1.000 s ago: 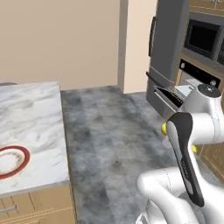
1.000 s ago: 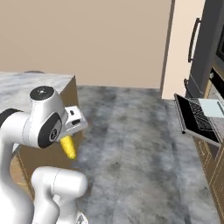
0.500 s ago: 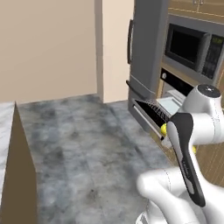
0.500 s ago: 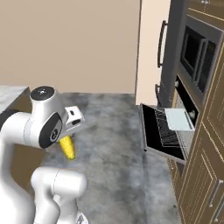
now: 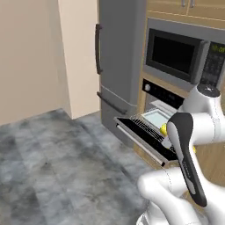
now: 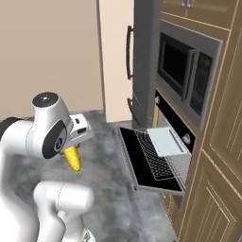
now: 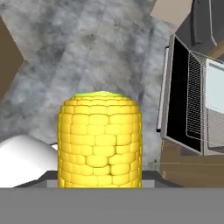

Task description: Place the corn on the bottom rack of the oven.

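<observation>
My gripper (image 6: 71, 149) is shut on the corn (image 6: 73, 159), a stubby yellow cob that hangs down from the hand, left of the oven (image 6: 176, 124). From the hand camera the corn (image 7: 100, 140) stands large between the fingers, over the grey floor. The oven's black door (image 6: 128, 152) is dropped open. Inside it a grey wire bottom rack (image 6: 182, 165) sticks out, with a pale tray (image 6: 165, 141) on its far part. The hand view puts the door (image 7: 178, 96), rack (image 7: 214, 127) and tray (image 7: 215, 85) at the right. In the left base view, bits of corn (image 5: 163, 128) peek from behind my arm, in front of the open oven (image 5: 154, 118).
A silver-framed microwave (image 6: 181, 71) sits above the oven, in a wooden cabinet wall (image 6: 222, 189). A tall grey fridge (image 5: 118, 66) stands beside it. Grey stone floor (image 5: 52, 167) lies open between me and the oven door.
The whole picture has swung: the base has moved from the marble counter to face the oven, which now looks closer. The corn stays gripped in the same pose.
</observation>
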